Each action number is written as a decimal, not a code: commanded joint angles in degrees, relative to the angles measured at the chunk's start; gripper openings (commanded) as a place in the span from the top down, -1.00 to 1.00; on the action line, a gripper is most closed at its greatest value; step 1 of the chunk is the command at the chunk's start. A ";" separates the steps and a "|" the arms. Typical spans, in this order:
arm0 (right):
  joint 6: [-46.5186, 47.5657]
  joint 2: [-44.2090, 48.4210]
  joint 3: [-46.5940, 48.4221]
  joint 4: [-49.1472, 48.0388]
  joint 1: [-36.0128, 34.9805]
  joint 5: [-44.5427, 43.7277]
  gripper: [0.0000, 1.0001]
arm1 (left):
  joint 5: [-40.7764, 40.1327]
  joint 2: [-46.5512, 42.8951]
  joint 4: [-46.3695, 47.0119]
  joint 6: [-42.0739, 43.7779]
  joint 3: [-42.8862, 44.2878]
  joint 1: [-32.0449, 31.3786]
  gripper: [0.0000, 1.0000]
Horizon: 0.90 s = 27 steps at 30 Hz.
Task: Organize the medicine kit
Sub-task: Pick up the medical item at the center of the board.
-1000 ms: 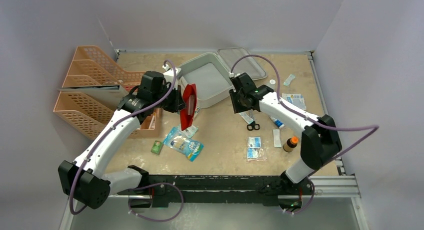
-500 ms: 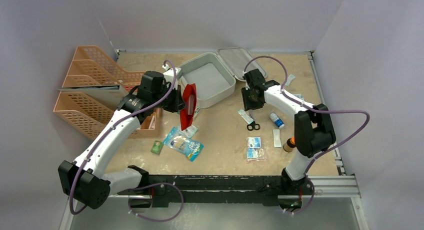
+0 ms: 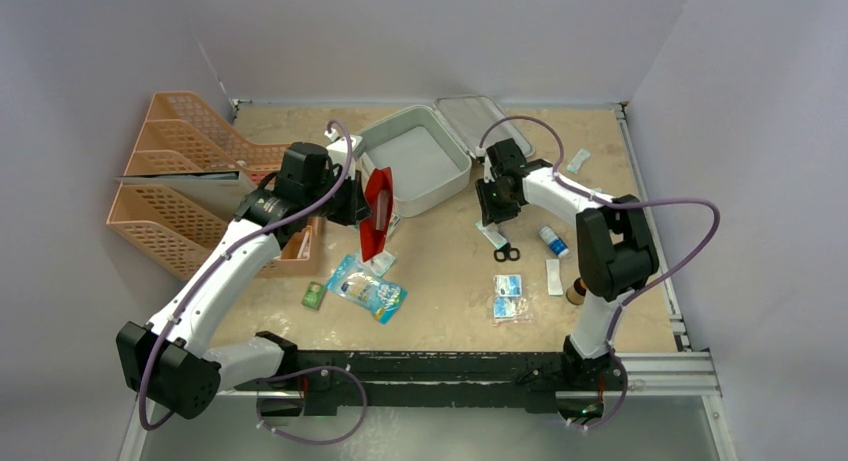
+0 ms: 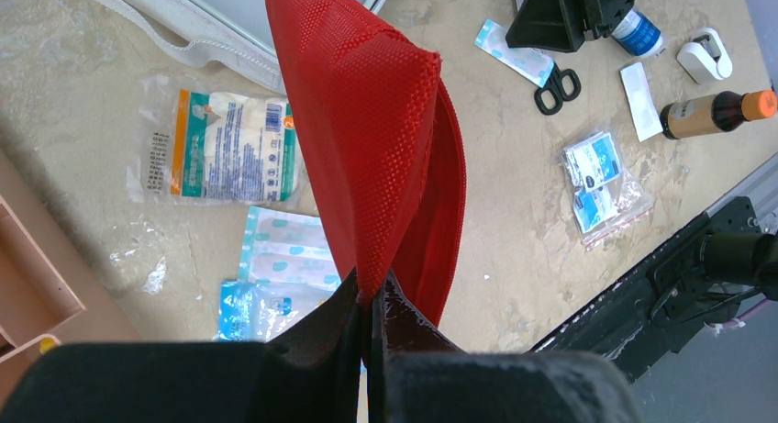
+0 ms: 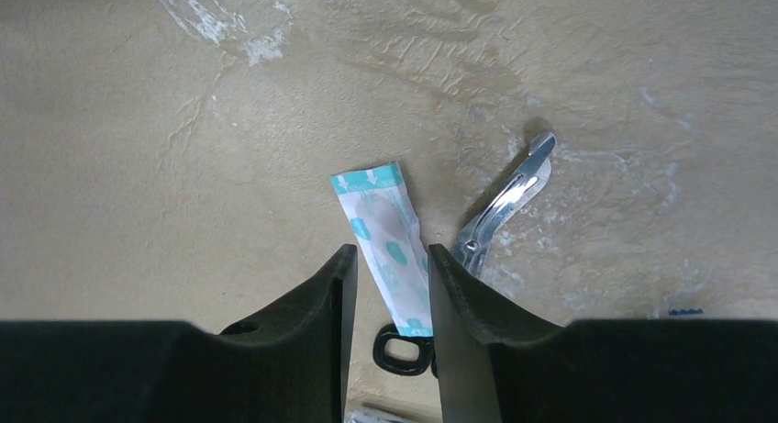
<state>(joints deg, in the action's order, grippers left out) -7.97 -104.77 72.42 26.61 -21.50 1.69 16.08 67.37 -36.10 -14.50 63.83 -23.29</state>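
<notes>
Having shifted over the sachet (image 5: 378,212), the right gripper (image 5: 386,258) is straddling it, spread, the left gripper (image 4: 370,299) is pinching a red pouch (image 4: 367,120), and the medicine kit (image 3: 420,161), lying open far-centre on the tabletop (image 3: 440,266), seemingly light and soft-walled, is inviting rim grasps.

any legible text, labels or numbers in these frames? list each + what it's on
No text can be read word for word.
On the clear packet: orange and teal print with lines of text, too blurred.
On the blue-and-white sachets: print too small.
On the teal-patterned strip: small arrow-like marks at its teal end, no readable words.
On the brown bottle: nothing readable.
On the red pouch: no marking in view.
</notes>
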 commanded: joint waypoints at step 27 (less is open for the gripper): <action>-0.15 5.29 -0.19 -1.14 1.28 6.54 1.00 | -0.51 0.28 1.92 -0.35 -0.64 0.00 1.00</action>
<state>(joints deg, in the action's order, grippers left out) -5.48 -105.71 73.08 26.09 -20.49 6.33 15.99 67.59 -36.05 -14.48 63.09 -23.29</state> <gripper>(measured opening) 0.008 0.005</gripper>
